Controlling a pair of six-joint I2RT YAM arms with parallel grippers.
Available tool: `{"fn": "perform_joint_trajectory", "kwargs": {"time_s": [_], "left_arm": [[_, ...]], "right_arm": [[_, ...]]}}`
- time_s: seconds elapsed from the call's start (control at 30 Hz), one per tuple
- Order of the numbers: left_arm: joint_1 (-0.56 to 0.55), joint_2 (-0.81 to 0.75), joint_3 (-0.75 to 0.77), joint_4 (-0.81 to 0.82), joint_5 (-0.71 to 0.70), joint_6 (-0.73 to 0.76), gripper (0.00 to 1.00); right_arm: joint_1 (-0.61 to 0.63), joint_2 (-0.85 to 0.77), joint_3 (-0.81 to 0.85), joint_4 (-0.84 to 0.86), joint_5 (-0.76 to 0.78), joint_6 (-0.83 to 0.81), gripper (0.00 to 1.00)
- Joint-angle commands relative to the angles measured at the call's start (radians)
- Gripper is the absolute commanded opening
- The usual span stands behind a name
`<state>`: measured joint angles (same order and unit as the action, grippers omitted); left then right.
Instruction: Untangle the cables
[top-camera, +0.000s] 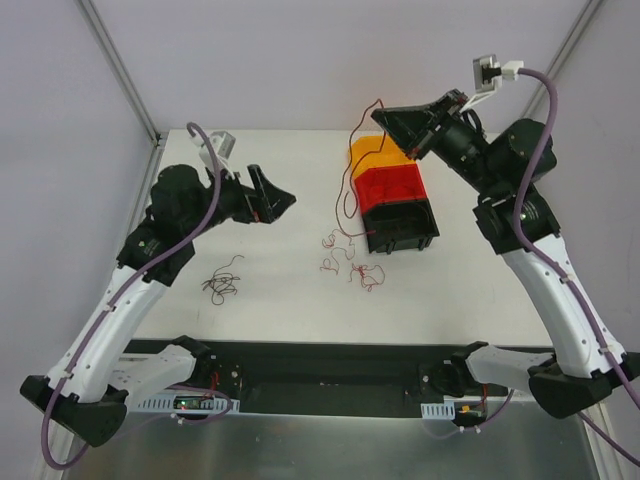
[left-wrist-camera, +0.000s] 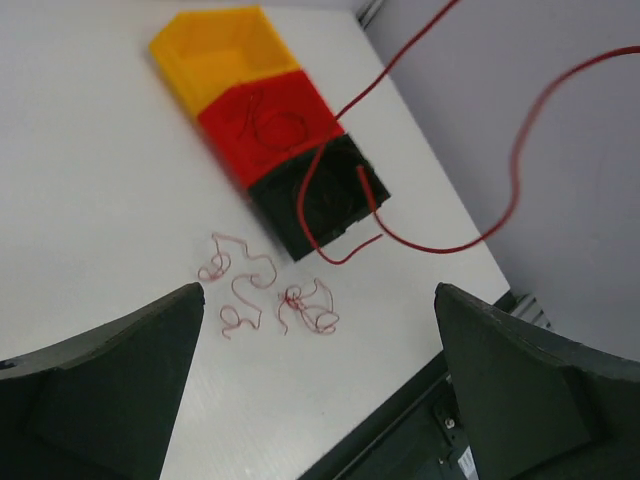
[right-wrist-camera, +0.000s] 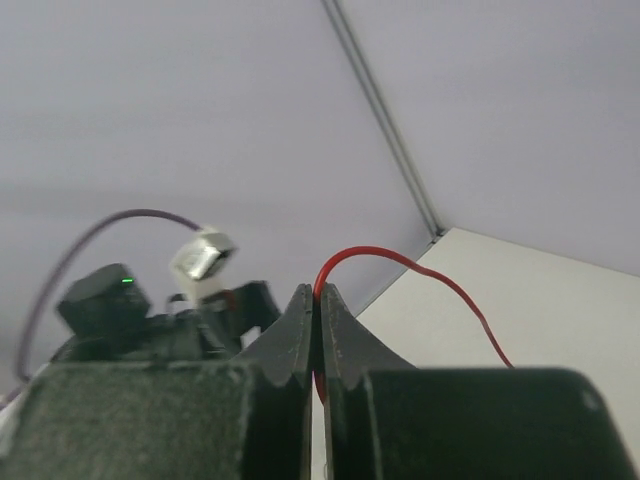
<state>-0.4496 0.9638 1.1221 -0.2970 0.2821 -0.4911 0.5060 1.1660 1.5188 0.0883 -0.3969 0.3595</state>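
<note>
right gripper (right-wrist-camera: 315, 300) lifts one red wire (right-wrist-camera: 385, 253) clear of the heap; left gripper (top-camera: 272, 190) hangs spread wide, holding nothing.

the right jaws are clenched on the wire's top and held high, likely so its length hangs free; it trails down to the black bin (left-wrist-camera: 275, 225) below. the red bin (left-wrist-camera: 225, 140) beside it seems to hold a coiled wire, and no wire shows in the yellow bin (left-wrist-camera: 180, 75). two red tangles lie on the table (left-wrist-camera: 100, 200) by the black bin, dark wires (top-camera: 220, 283) to the left of them.
</note>
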Motion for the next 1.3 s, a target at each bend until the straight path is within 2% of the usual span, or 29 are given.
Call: {"fn": "perform_joint_trajectory", "kwargs": {"time_s": [0.0, 0.23, 0.33, 0.6, 0.83, 0.97, 1.27], "left_arm": [[0.003, -0.002, 0.188, -0.054, -0.001, 0.111, 0.99], [0.003, 0.042, 0.304, -0.053, -0.086, 0.218, 0.99], [0.003, 0.05, 0.279, -0.053, -0.152, 0.249, 0.99], [0.003, 0.044, 0.151, -0.031, -0.196, 0.316, 0.99], [0.003, 0.007, 0.081, 0.022, -0.175, 0.321, 0.99], [0.011, 0.004, 0.067, 0.035, -0.187, 0.324, 0.99], [0.083, 0.024, 0.061, 0.053, -0.101, 0.275, 0.99]], "right_arm": [[-0.007, 0.102, 0.167, -0.109, 0.156, -0.152, 0.01], [-0.053, 0.283, 0.305, -0.144, 0.328, -0.258, 0.01], [-0.087, 0.368, 0.394, -0.144, 0.334, -0.246, 0.01], [-0.17, 0.583, 0.558, -0.115, 0.307, -0.176, 0.01], [-0.231, 0.739, 0.679, -0.093, 0.302, -0.139, 0.01], [-0.259, 0.797, 0.693, -0.035, 0.319, -0.093, 0.01], [-0.27, 0.86, 0.621, -0.004, 0.391, -0.083, 0.01]]}}
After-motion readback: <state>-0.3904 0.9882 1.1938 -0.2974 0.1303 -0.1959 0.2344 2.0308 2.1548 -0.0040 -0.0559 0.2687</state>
